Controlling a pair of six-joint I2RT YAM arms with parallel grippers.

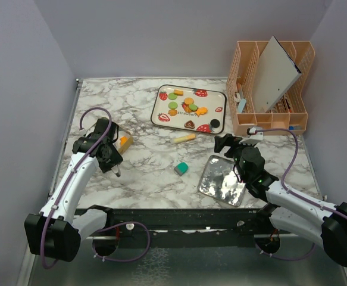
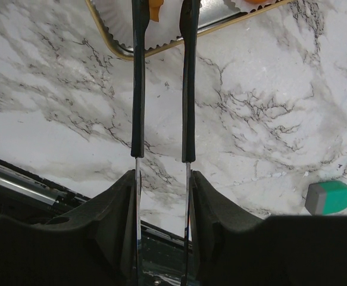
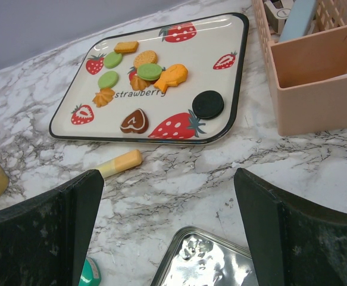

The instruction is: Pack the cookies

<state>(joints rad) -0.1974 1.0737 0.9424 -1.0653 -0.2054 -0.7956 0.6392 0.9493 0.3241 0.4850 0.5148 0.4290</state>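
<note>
Cookies (image 3: pixel 150 71) lie on the tray (image 3: pixel 239 71) straight ahead of the right gripper (image 3: pixel 168 179), well apart from it. There are three flat green rounds, an orange rectangle, an orange ridged round, an orange fish-like piece and two small orange flowers. Nearer the gripper are a brown heart with a pale squiggle and a plain black round. Most cluster and overlap at the tray's middle, over its printed strawberries; the heart and the black round sit alone. The right gripper hangs with its fingers spread wide and nothing between them. A yellow stick (image 3: pixel 119 162) rests on the table just beyond its left finger. A shiny lid (image 3: pixel 203 262) lies below the gap, and a teal block (image 3: pixel 90 274) is by the left finger's base.

The left gripper (image 2: pixel 161 7) points its thin fingers at a gold-rimmed tin (image 2: pixel 221 26) lined with white paper cups. The fingers run parallel with a narrow gap. An orange piece (image 2: pixel 155 9) shows between the tips at the picture's edge; whether it is pinched I cannot tell.
</note>
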